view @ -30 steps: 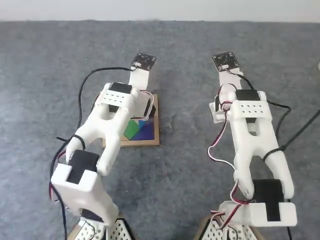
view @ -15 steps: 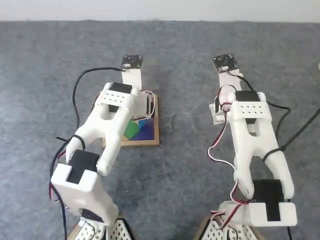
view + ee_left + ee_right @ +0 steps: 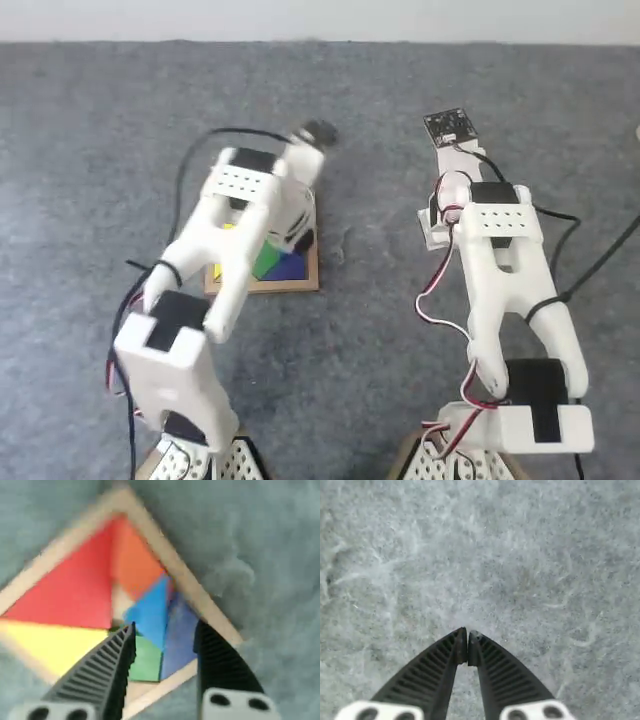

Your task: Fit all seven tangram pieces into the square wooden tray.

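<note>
The square wooden tray (image 3: 192, 587) holds a red triangle (image 3: 70, 590), a yellow triangle (image 3: 50, 647), an orange piece (image 3: 135, 560), a light blue piece (image 3: 152, 612), a dark blue piece (image 3: 177, 640) and a green piece (image 3: 147, 662). A pale patch shows between the red and light blue pieces. My left gripper (image 3: 165, 635) hangs open just above the blue and green pieces, holding nothing. In the high view the left arm (image 3: 235, 215) covers most of the tray (image 3: 300, 288). My right gripper (image 3: 467, 631) is shut and empty over bare carpet.
Grey carpet (image 3: 380, 330) covers the whole table. The right arm (image 3: 500, 260) stands to the right of the tray, apart from it. Black cables loop beside both arms. A pale wall edge runs along the far side.
The left arm's wrist has turned and swung to the right over the tray, uncovering a yellow piece at the tray's left. The right arm has kept still.
</note>
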`<state>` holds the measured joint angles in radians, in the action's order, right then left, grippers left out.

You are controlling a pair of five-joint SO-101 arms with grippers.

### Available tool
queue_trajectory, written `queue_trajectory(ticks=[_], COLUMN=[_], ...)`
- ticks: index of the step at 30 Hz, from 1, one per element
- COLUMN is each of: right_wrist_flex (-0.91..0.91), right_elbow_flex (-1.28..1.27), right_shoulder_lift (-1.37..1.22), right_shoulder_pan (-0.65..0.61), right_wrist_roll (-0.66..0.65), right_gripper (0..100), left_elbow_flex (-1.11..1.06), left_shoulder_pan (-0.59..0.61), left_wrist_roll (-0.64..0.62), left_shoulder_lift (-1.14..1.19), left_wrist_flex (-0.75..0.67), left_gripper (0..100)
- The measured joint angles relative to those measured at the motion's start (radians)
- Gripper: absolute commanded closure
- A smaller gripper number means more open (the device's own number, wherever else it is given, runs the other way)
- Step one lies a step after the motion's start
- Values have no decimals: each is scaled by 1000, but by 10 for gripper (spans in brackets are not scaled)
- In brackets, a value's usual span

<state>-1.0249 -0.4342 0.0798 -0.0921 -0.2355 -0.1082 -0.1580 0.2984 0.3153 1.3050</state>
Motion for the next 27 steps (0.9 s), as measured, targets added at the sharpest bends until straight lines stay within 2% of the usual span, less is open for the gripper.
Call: queue_trajectory(ticks=[3,12,19,23,27], right_wrist_flex=[0,26,32,34,34], right_elbow_flex=[0,-37,-37,-37,-37], right_shoulder_lift=[0,0,0,0,0], right_shoulder_pan=[0,-15,-15,-20,-15], right_wrist_roll=[0,0,0,0,0], right_gripper=[990,990,990,990,990], left_elbow_flex=[3,74,86,86,86], left_shoulder_pan=[-37,-57,12,21,21], left_wrist_roll=[89,98,-17,-26,-94], left_shoulder_lift=[43,107,114,127,133], left_wrist_flex=[3,-6,9,54,58], left_gripper=[941,942,942,942,942])
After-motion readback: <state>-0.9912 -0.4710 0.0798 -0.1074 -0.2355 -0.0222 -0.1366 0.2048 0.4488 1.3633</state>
